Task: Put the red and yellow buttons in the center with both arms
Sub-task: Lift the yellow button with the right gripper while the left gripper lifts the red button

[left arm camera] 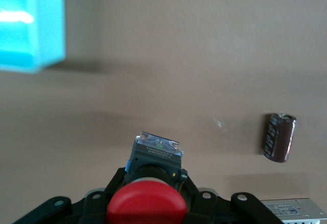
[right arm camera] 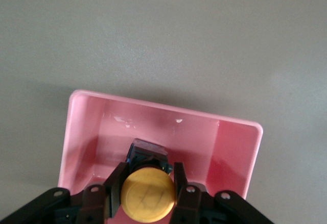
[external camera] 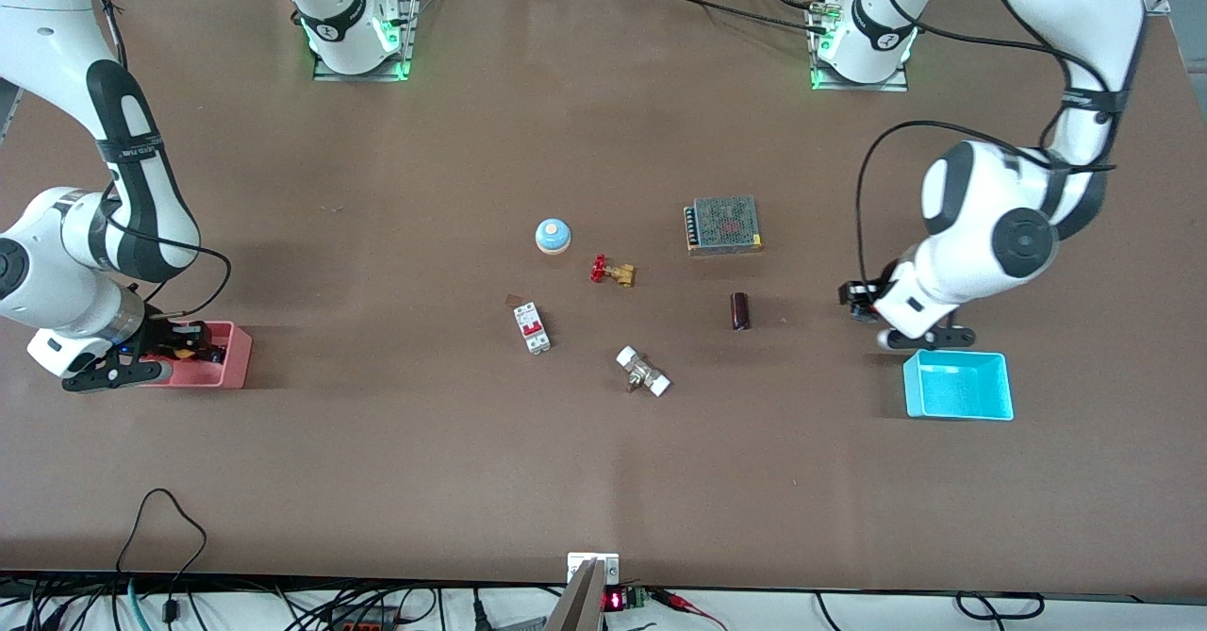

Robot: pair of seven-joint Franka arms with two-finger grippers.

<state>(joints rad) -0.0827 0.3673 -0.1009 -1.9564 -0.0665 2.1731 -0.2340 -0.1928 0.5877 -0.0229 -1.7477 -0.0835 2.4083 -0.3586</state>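
Note:
My left gripper (external camera: 856,300) is shut on the red button (left arm camera: 146,203), gripping its black body (left arm camera: 156,155). It holds the button over bare tabletop between the cyan bin (external camera: 958,385) and a dark cylinder (external camera: 740,311). My right gripper (external camera: 187,342) is down inside the pink bin (external camera: 236,357) at the right arm's end of the table. Its fingers (right arm camera: 115,187) are shut on the yellow button (right arm camera: 148,193), flanking its round cap. The centre (external camera: 679,301) is bare brown tabletop among small hardware parts.
Around the centre lie a blue-and-white bell (external camera: 553,236), a red-handled brass valve (external camera: 611,271), a mesh-topped power supply (external camera: 723,224), a white-and-red breaker (external camera: 532,327) and a white-ended fitting (external camera: 642,372). The cyan bin (left arm camera: 30,25) and the cylinder (left arm camera: 279,137) show in the left wrist view.

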